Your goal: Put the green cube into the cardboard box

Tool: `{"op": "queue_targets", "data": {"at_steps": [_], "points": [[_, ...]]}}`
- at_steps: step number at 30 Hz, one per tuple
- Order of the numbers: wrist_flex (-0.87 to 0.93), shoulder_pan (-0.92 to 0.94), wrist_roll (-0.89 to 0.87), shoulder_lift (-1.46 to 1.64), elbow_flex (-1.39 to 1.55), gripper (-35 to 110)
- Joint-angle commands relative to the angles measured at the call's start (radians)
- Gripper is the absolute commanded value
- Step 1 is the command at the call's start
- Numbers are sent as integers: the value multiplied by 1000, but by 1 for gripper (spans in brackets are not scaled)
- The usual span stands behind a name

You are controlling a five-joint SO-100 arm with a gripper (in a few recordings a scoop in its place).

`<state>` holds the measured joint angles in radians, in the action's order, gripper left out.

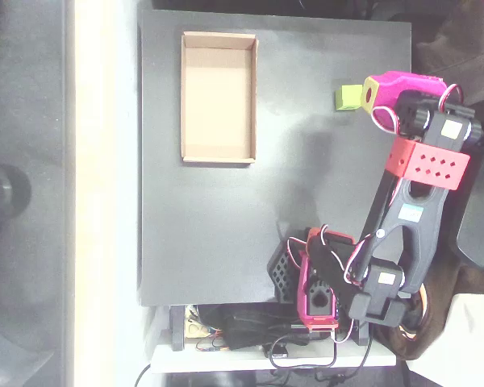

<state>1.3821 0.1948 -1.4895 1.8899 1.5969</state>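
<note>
The green cube (348, 97) is a small lime block on the black table (202, 226), near its right edge in the overhead view. The tip of my pink gripper (369, 94) reaches in from the right and touches or overlaps the cube's right side. The pink body hides how the jaws stand, so whether they hold the cube is unclear. The cardboard box (219, 97) is a shallow tan tray with nothing in it. It lies at the upper left of the table, well to the left of the cube.
The arm's red and grey links (423, 173) run down the table's right side to its base (319, 282) at the lower edge. Cables (250, 334) hang below the base. A pale strip (105, 193) borders the table on the left.
</note>
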Motion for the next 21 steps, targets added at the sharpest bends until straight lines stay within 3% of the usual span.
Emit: {"op": "queue_targets", "data": {"at_steps": [1,8,21], "points": [[-48,15,-3,-29,-31,14],[-158,17,-3,-137,-31,24],[-239,5,-3,-325,-14,24]]}}
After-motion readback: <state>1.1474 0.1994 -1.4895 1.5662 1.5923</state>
